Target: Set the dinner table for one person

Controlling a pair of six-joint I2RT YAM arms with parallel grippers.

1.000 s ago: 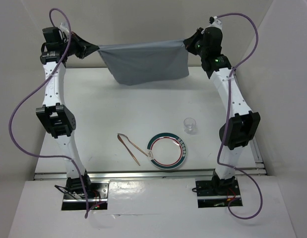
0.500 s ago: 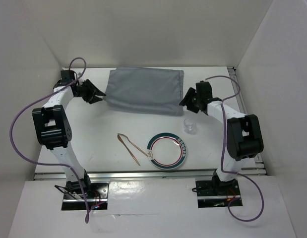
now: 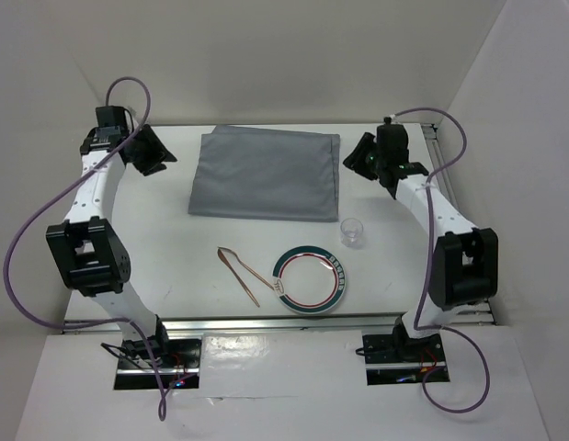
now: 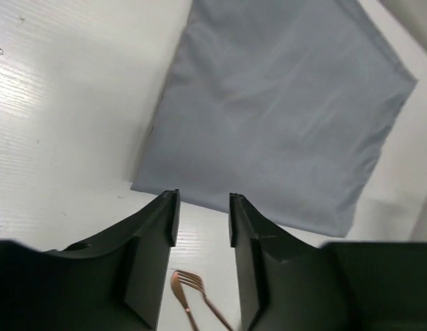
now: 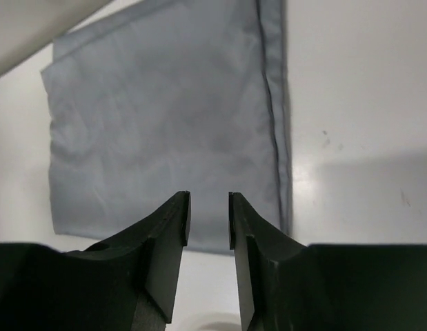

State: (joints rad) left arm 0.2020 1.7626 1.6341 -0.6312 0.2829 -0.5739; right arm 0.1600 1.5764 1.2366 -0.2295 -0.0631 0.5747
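Top external view: a moment ago I held the cloth [image 3: 266,173] up in the air by two corners. Now it lies flat on the far part of the tabletop [image 3: 174,248], which spreads under everything. My left pincer [image 3: 158,156] and right pincer [image 3: 361,156] have let go. Both are partly open and empty, one near each far corner. I think the mat still needs adjusting. The plate [image 3: 309,279], cup [image 3: 352,231] and fork [image 3: 240,272] sit nearer, off the cloth, so they likely go after that.
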